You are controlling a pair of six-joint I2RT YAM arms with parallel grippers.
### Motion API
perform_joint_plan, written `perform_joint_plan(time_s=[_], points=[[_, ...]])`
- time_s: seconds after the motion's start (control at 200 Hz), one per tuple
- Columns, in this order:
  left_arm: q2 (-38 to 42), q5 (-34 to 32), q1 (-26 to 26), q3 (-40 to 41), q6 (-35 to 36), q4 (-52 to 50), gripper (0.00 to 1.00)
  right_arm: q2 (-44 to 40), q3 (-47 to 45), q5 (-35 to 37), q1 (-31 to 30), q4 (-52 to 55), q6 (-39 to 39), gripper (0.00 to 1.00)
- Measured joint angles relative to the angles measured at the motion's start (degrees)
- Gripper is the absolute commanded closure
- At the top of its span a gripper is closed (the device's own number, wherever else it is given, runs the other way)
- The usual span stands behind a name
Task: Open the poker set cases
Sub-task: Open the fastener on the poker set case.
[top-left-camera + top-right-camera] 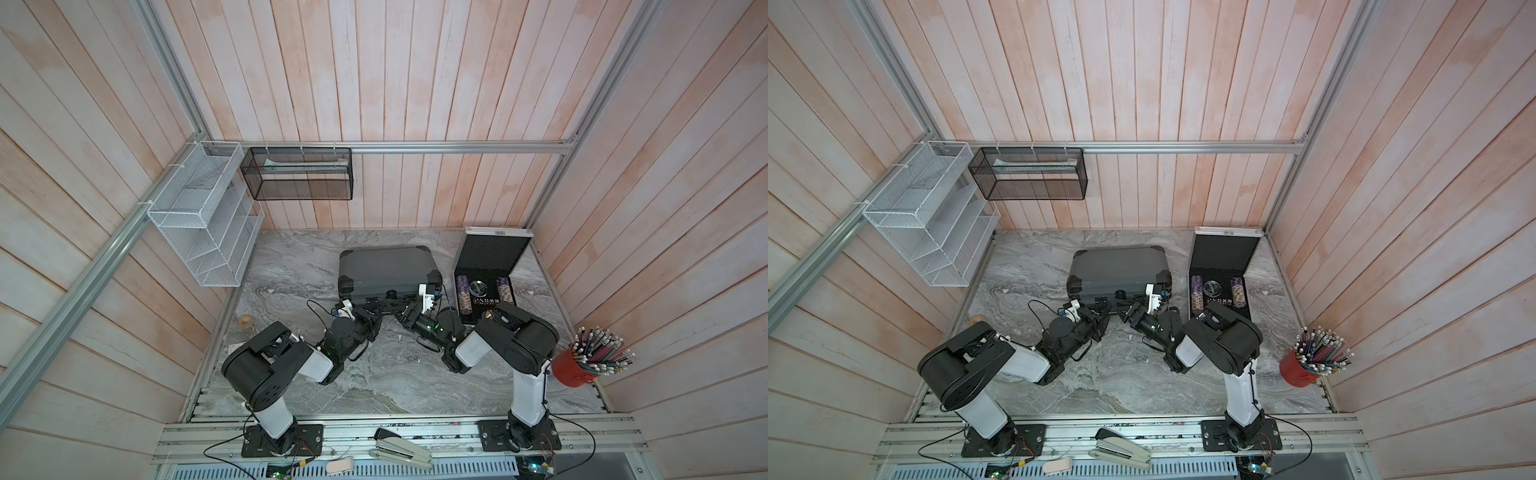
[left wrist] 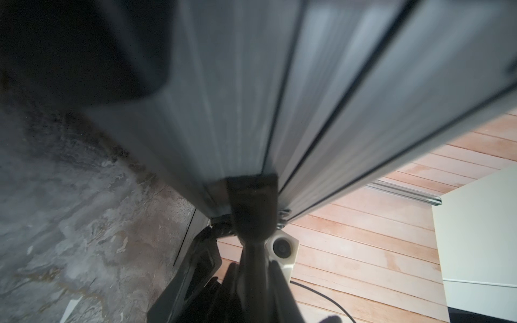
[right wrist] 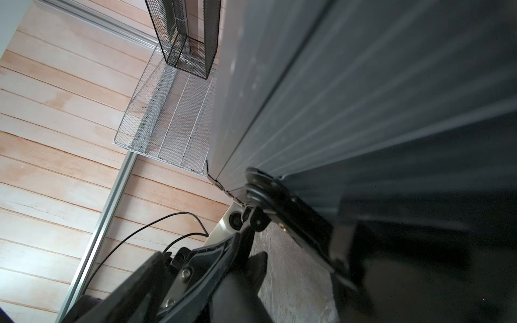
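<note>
On the marble tabletop (image 1: 374, 374): two poker set cases, and both arms are crowding the nearer one.
Dark grey case (image 1: 384, 268): flat in the middle of the table, lid down, black corners all round. Its handle side faces the arms. I'd expect the catches on that side, which would explain why both arms meet there.
Silver case (image 1: 490, 253): far right corner, already open. The lid stands up against the back wall with its black foam showing, and rolls of poker chips (image 1: 464, 293) lie in the base. That one looks done to me.
Left gripper (image 2: 251, 193): nearly closed, most likely with something between the fingers. In the left wrist view the tip presses right on the seam along the dark grey case's front. It looks more like a grab at the lid edge than a wedge or a push.
Right gripper (image 1: 405, 311): at the same front edge, just beside the left one and near the handle. I can't tell whether its jaws are spread or closed.
Black fitting (image 3: 260, 190): hardware on the case's front, close up in the right wrist view. My guess is that's what the right arm is after.
Step in hand: freeing the front of the dark grey case so the lid can lift.
Progress: about half, one case open and one shut.
Watch for: nothing braces the dark grey case from behind, so a hard push could slide it toward the wall.
</note>
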State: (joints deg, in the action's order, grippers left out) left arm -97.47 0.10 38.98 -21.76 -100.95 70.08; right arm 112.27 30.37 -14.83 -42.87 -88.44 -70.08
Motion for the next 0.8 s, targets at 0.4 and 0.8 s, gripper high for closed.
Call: perform_joint_plan(time_s=[0.4, 0.8], points=[[-0.9, 0.0, 0.4, 0.8, 0.0, 2.7, 1.00, -3.4, -0.5, -0.2, 0.0, 5.1, 1.7, 0.10], [-1.7, 0.0, 0.5, 0.8, 0.2, 4.9, 1.00, -5.1, -0.7, -0.3, 0.0, 6.7, 2.8, 0.11]])
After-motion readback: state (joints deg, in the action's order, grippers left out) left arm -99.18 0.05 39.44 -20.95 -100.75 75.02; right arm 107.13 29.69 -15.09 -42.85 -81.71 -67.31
